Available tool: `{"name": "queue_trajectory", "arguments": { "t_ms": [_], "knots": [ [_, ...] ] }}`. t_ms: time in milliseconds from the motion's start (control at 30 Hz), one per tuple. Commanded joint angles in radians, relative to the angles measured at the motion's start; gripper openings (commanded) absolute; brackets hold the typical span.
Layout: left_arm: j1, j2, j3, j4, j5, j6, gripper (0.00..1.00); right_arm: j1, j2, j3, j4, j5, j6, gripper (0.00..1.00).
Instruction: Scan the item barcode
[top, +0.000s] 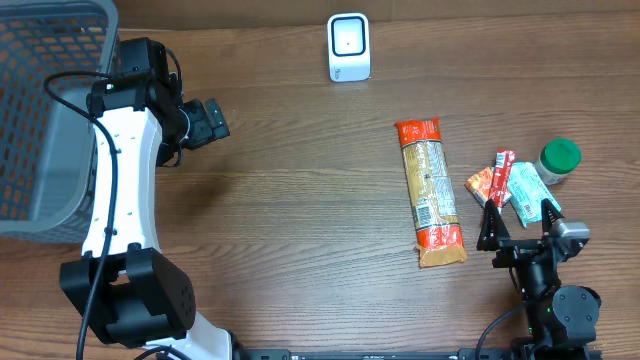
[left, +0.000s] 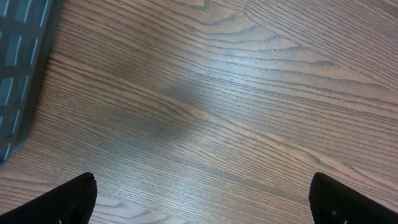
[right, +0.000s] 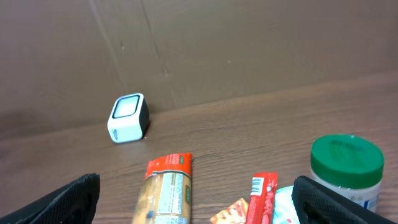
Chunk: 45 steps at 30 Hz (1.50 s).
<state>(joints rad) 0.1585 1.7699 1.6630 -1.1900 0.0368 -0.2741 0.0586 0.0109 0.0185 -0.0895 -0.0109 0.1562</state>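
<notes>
Packets in a loose cluster on the right side of the table (top: 300, 210). Long packet (top: 431, 193) lies flat on the wood, lengthwise away from the robot, with red crimped ends and a tan middle carrying a printed label panel. Just to its right, small orange sachet (top: 481, 185), red stick packet (top: 500, 177) and teal packet (top: 527, 192), touching or overlapping one another. A small barcode shows on the stick packet's far end in the right wrist view. Just beyond the teal packet stands a stubby jar (top: 559, 160), upright, with a ribbed green screw lid.

Scanner (top: 349, 46), a small white rounded box with a dark-rimmed window, stands at the table's far edge, well apart from the cluster, open wood between. Grey basket (top: 40, 110) of plastic lattice sits at far left. Tabletop of brown wood-grain laminate with a faint sheen.

Right gripper (top: 518, 216) hovers at the near right edge, black tapered fingers spread as wide as they go and holding nothing. Points at the cluster, with the teal and stick packets just ahead between the tips and the long packet off to the left. Left gripper (top: 212, 120) hovers well apart from the packets, beside the basket, equally wide and empty, above wood grain.
</notes>
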Motion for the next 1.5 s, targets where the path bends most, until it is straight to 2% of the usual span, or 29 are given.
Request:
{"name": "queue_trajectory", "arguments": {
  "t_ms": [0, 1333, 1467],
  "knots": [
    [-0.002, 0.002, 0.017, -0.002, -0.003, 0.016, 1.0, -0.004, -0.008, -0.011, 0.005, -0.008, -0.114, 1.0],
    [-0.002, 0.003, 0.017, -0.002, -0.003, 0.016, 1.0, -0.004, -0.008, -0.011, 0.005, -0.006, -0.124, 1.0],
    [-0.037, -0.045, 0.017, -0.002, -0.003, 0.016, 1.0, -0.004, -0.008, -0.011, 0.005, -0.006, -0.124, 1.0]
  ]
}}
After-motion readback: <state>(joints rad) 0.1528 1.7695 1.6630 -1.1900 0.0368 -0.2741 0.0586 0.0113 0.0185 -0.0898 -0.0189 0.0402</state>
